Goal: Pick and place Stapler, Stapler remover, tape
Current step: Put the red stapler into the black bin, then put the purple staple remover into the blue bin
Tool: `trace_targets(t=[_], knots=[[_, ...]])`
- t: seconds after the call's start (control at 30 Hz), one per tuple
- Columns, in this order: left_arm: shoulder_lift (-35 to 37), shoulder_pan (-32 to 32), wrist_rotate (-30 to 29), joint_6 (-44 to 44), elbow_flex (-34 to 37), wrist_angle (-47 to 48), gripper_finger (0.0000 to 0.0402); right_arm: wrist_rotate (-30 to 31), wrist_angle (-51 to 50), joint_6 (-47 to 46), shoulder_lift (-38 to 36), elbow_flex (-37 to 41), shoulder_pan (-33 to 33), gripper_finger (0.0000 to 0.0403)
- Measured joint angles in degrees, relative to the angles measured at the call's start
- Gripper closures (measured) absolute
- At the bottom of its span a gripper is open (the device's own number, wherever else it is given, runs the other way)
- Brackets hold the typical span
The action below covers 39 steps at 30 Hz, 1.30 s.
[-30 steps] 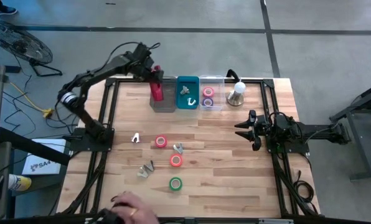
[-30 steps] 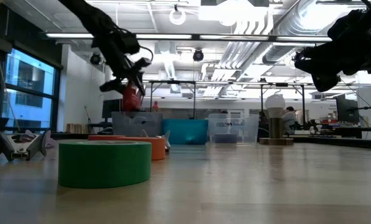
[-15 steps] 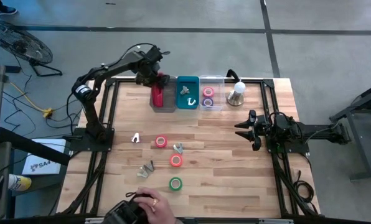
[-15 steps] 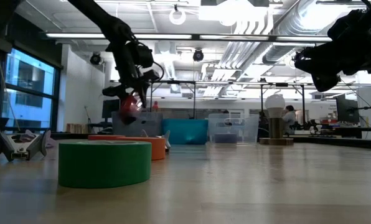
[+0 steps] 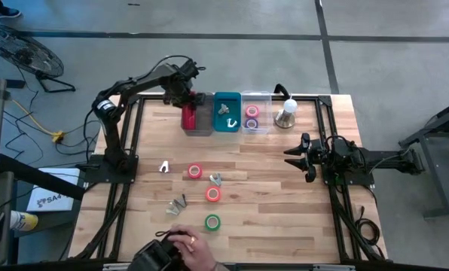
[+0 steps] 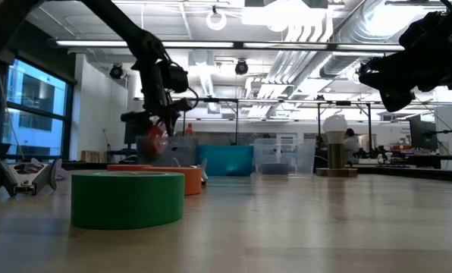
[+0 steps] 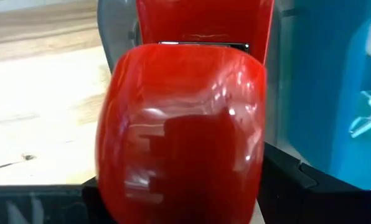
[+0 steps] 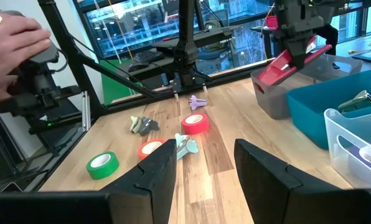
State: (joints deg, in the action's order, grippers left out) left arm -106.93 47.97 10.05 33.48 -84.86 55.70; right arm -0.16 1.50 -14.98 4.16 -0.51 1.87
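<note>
The stapler (image 5: 187,113) is a slim, rigid red piece with a glossy shell that could slip under a light pinch, so a hold across its narrow sides, near the middle of its length, looks like the safest place to take it; it is probably solid enough to tip if held only by one end. Right now it hangs tilted, nose down, over the grey bin (image 5: 200,126) at the far edge of the table (image 5: 285,218), clamped in the left end effector (image 5: 185,96), whose fingers close on its sides; in the left wrist view the red body (image 7: 180,134) fills the space between them. Whether its tip already touches the inside of the bin cannot be told. Just beside the grey bin stands a teal bin (image 5: 226,120) holding small silvery claw-shaped pieces, and next to that a clear bin (image 5: 255,120) with a pink and a purple roll of tape. Three more rolls lie loose on the table: a red roll (image 5: 195,172), an orange roll (image 5: 213,194) and a green roll (image 5: 212,222), light rings easy to pinch across the wall. A few metal claw pieces (image 5: 178,203) are scattered among them. The right end effector (image 5: 295,156) waits over the table's right side, fingers apart and empty. A person's hand (image 5: 187,245) rests on a dark device at the near edge.
</note>
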Motion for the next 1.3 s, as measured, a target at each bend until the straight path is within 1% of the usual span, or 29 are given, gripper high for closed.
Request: trace_targets(t=[0.23, 0.33, 0.5, 0.53, 0.57, 0.7, 0.77, 0.83, 0.93, 1.03, 1.23, 1.3], knots=[[-1.09, 0.00, -0.78, 1.27, 0.00, -0.27, 0.0206, -0.02, 0.00, 0.02, 0.00, 0.02, 0.02, 0.0249], [-1.09, 0.00, -2.02, 1.72, 0.00, -0.24, 0.0206, 0.00, 0.00, 0.02, -0.01, 0.00, 0.02, 0.0249], [-1.09, 0.02, -1.06, 2.80, 0.02, -0.24, 0.0206, -0.02, 0.00, -0.01, 0.00, 0.00, 0.00, 0.0249], [-1.09, 0.01, -0.53, 2.81, 0.02, -0.26, 0.0196, 0.00, 0.00, 0.02, -0.01, 0.00, 0.01, 0.0249], [-1.09, 0.00, -0.18, 2.82, 0.02, -0.29, 0.0177, 0.00, 0.00, 0.01, -0.02, 0.00, 0.00, 0.0249], [-1.03, 0.00, -0.17, 3.30, 0.02, -0.28, 0.0085, 0.00, 0.00, 0.02, 0.00, 0.00, 0.01, 0.0249], [-1.03, 0.00, -0.19, 4.00, 0.02, -0.49, 0.0058, -0.01, 0.00, 0.01, 0.00, 0.00, 0.01, 0.0249], [-1.03, 0.00, -0.33, 4.32, 0.02, -0.48, 0.0044, 0.00, 0.00, 0.02, -0.02, 0.00, 0.02, 0.0249], [-1.03, 0.00, -0.28, 4.56, -0.04, -0.68, 0.0041, -0.01, 0.00, 0.02, 0.00, 0.01, 0.00, 0.0249], [-1.03, 0.00, -0.37, 4.54, -1.83, 0.39, 0.0048, 0.00, 0.00, 0.02, 0.00, 0.00, 0.01, 0.0249], [-1.03, -0.02, -0.75, 2.99, -9.14, 3.48, 0.0070, 0.00, 0.00, 0.01, 0.00, 0.00, 0.00, 0.0249], [-1.03, -0.61, -0.89, 2.27, -11.68, 5.89, 0.0078, -0.01, 0.00, 0.02, 0.00, 0.00, 0.00, 0.0249]])
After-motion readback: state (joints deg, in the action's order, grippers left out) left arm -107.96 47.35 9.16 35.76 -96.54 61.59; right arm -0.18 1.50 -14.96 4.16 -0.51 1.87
